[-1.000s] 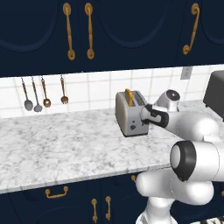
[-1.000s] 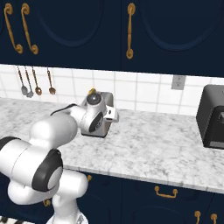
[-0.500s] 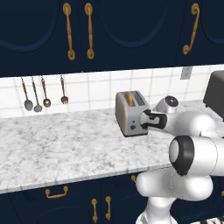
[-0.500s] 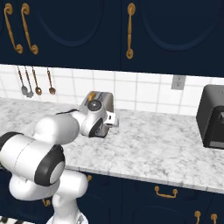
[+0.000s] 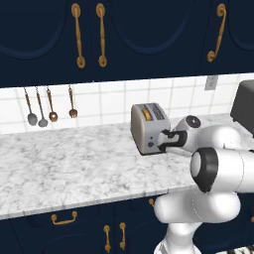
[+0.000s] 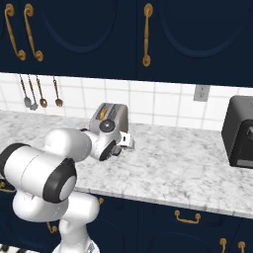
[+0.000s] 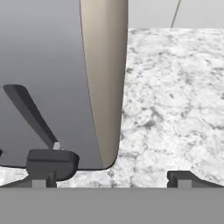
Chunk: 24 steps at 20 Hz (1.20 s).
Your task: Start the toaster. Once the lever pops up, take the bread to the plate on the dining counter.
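Note:
The silver-grey toaster (image 5: 149,130) (image 6: 112,117) stands on the marbled worktop near the tiled wall. The bread (image 5: 145,113) (image 6: 103,113) sits golden-tan in one slot. My gripper (image 5: 162,144) (image 6: 127,141) (image 7: 116,174) is open and low against the toaster's narrow control face. In the hand view the toaster (image 7: 48,61) is very close. Its dark lever (image 7: 28,111) slants just above my left fingertip (image 7: 52,162). The right fingertip (image 7: 183,177) hangs over bare marble, past the toaster's corner. Nothing is held. The plate and the dining counter are out of view.
A larger dark grey boxy appliance (image 5: 245,105) (image 6: 241,131) stands to the right on the worktop (image 5: 74,168) (image 6: 188,168). Several utensils (image 5: 49,106) (image 6: 40,94) hang on the wall to the left. Navy cabinets with gold handles are above and below.
The gripper has dropped lower and moved closer in along the toaster's control face, staying open. The toaster has not moved, but the bread has sunk into its slot.

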{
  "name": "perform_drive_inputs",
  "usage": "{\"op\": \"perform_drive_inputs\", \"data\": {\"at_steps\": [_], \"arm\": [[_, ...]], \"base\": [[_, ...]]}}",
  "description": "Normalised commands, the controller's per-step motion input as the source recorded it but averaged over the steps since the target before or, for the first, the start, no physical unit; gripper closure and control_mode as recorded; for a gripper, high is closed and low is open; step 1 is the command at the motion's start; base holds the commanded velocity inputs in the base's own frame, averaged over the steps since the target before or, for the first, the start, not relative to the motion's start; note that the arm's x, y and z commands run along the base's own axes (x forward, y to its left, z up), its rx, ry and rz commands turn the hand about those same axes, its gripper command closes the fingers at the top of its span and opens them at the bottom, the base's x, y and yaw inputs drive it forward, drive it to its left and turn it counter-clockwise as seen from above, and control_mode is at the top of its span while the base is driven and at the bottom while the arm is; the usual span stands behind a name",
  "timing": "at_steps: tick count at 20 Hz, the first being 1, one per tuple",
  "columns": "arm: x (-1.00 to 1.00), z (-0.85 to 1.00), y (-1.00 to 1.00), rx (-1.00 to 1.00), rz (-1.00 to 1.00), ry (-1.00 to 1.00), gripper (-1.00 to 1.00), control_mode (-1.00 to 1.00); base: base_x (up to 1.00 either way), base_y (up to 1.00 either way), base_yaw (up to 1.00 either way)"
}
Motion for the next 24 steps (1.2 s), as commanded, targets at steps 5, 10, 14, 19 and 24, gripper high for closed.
{"op": "perform_drive_inputs", "data": {"at_steps": [5,10,14,19,24], "arm": [[0.0,-0.08,0.0,0.0,0.0,0.0,-1.0,-1.0],[-0.34,0.03,0.0,0.0,-0.03,0.0,-1.0,-1.0],[-0.67,0.26,0.09,0.0,-0.1,0.0,-1.0,-1.0],[-0.33,0.63,0.54,0.0,-0.09,-0.17,-1.0,-1.0],[-0.01,0.87,0.56,0.01,-0.03,-0.22,-1.0,-1.0]], "base": [[0.0,0.0,0.0],[0.0,0.0,0.0],[0.0,0.0,0.0],[0.0,0.0,0.0],[0.0,0.0,0.0]]}}
